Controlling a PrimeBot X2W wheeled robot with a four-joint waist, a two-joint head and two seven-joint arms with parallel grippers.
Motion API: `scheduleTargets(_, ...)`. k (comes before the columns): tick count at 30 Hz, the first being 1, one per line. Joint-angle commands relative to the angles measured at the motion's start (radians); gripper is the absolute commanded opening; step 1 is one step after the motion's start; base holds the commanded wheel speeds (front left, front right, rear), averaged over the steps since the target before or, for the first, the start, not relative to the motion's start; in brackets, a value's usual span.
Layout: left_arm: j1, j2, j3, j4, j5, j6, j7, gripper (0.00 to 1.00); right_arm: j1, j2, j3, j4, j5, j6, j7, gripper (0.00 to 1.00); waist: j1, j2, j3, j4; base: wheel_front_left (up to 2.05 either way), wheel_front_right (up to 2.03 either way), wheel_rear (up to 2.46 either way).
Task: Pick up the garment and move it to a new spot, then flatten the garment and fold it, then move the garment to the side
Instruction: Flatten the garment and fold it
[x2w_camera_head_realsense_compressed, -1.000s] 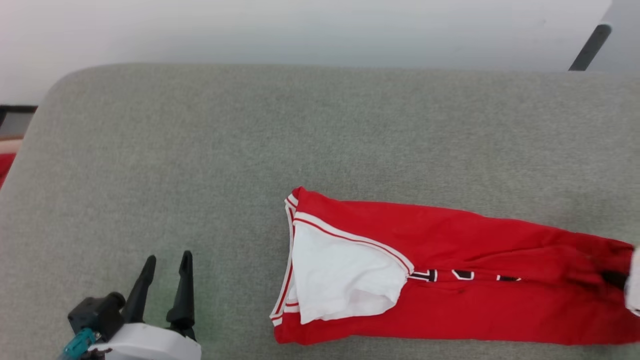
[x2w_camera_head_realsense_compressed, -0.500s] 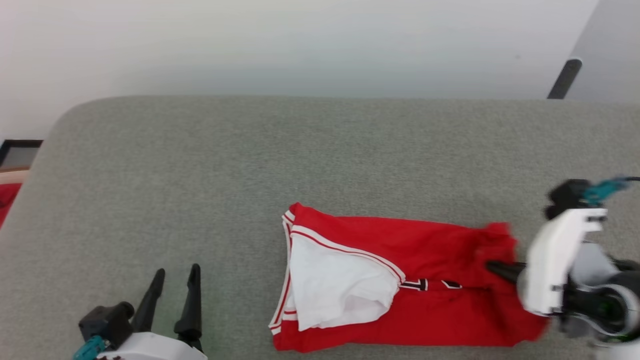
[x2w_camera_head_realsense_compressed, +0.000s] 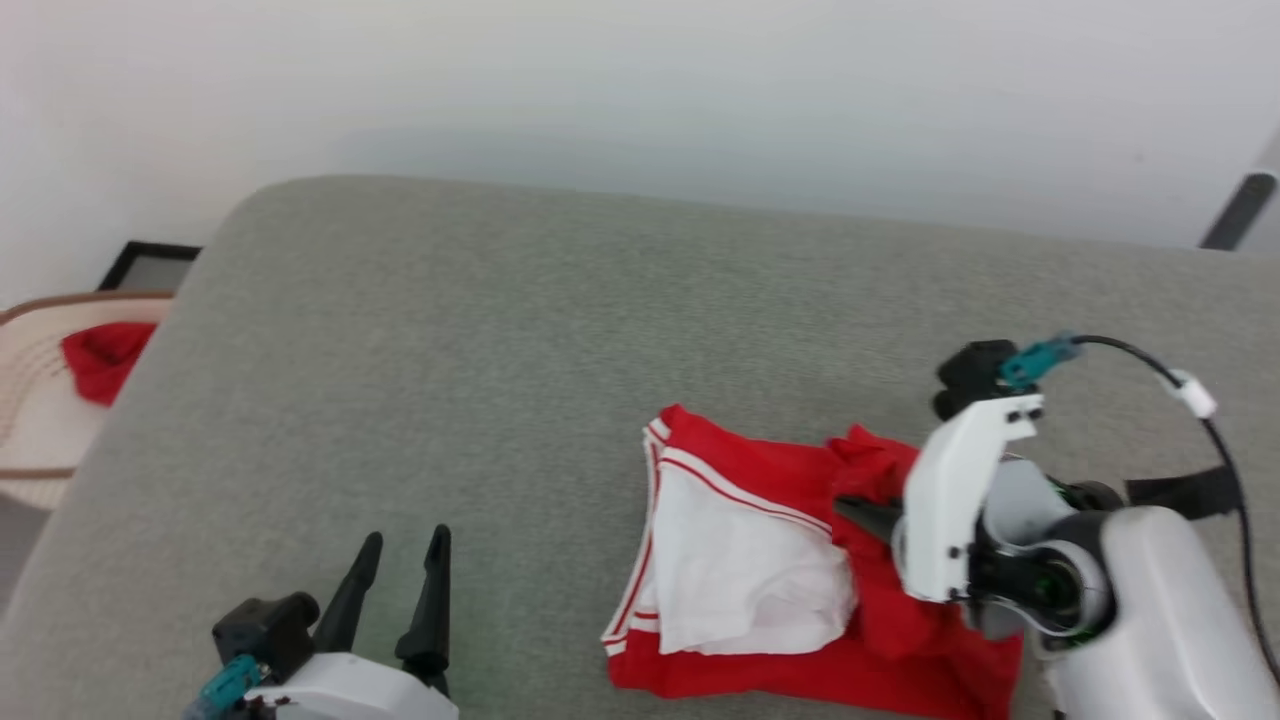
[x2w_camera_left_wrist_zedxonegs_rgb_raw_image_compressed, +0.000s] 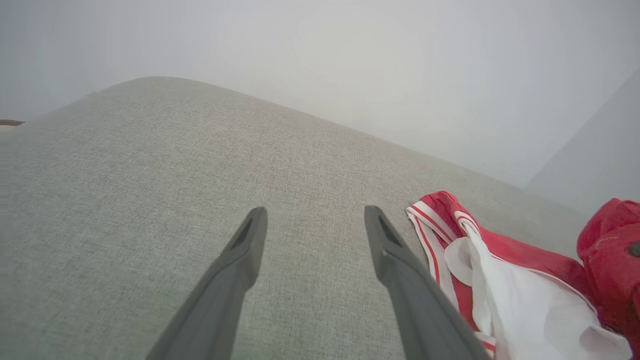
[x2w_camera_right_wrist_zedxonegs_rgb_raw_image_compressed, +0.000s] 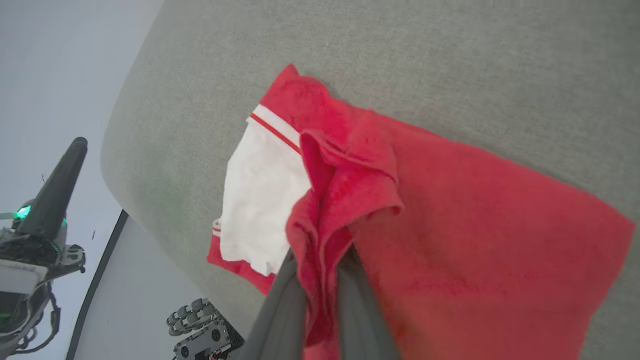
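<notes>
We had our right gripper clamped on a bunched edge of the garment; our left gripper stood spread.

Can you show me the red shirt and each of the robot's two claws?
garment (x2w_camera_head_realsense_compressed: 760, 570): head view, on its white sleeve.
right gripper (x2w_camera_right_wrist_zedxonegs_rgb_raw_image_compressed: 321, 257): right wrist view, between fingertips shut on red cloth.
left gripper (x2w_camera_head_realsense_compressed: 406, 540): head view, gap between its open fingertips.

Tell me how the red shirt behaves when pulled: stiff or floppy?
Probably floppy: the garment bunches into soft folds where the right gripper pinches it. Likely light, as one pinch holds its end raised. It may drag, not slide, on the textured grey cushion.
</notes>
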Motion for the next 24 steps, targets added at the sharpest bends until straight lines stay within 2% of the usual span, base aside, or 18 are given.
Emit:
scheduleTargets(1, -0.014, -0.005, -0.001, 0.005, 0.006, -0.006, -0.002, 1.0, -0.023, 0.003, 0.026, 0.023, 0.009, -0.001, -0.026, 0.0, 0.0, 0.0, 0.002, 0.036, 0.0, 0.0, 0.0)
scheduleTargets(12, -0.06, -0.039, -0.031, 0.057, 0.018, -0.027, -0.006, 1.0, -0.139, 0.003, 0.207, 0.266, 0.081, -0.001, -0.216, 0.0, 0.0, 0.0, 0.017, 0.108, 0.0, 0.0, 0.0)
scheduleTargets(22, -0.084, -0.057, -0.025, 0.089, 0.032, -0.043, -0.009, 1.0, -0.217, 0.003, 0.313, 0.456, 0.125, -0.001, -0.356, 0.01, 0.0, 0.0, 0.026, 0.127, 0.0, 0.0, 0.0)
scheduleTargets(23, -0.086, -0.058, -0.022, 0.091, 0.033, -0.043, -0.01, 1.0, -0.227, 0.003, 0.322, 0.468, 0.133, -0.001, -0.367, 0.27, 0.0, 0.0, 0.026, 0.126, 0.0, 0.0, 0.0)
scheduleTargets(24, -0.085, -0.058, -0.02, 0.093, 0.034, -0.044, -0.01, 1.0, -0.238, 0.003, 0.33, 0.48, 0.142, -0.001, -0.375, 0.46, 0.0, 0.0, 0.025, 0.124, 0.0, 0.0, 0.0)
